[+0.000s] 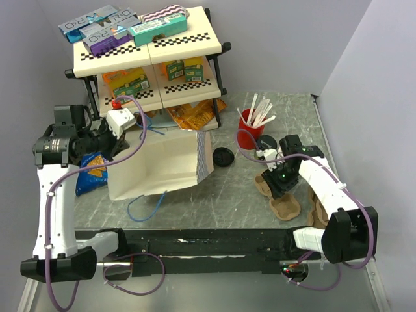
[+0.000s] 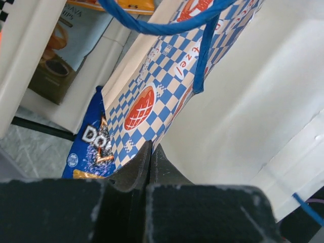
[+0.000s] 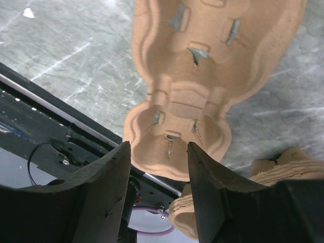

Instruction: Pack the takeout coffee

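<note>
Hovering right gripper over brown moulded-pulp cup carrier. Carrier's long axis runs straight away from my fingers; its near lobe sits between jaws, which stand partway apart, gripping nothing yet. Right arm far nearer carrier than left. Takeout coffee: round black plastic lid lies beyond carrier, toward white paper bag; green cup itself not made out. Left gripper clenched at bag's edge, well apart from carrier.
</note>
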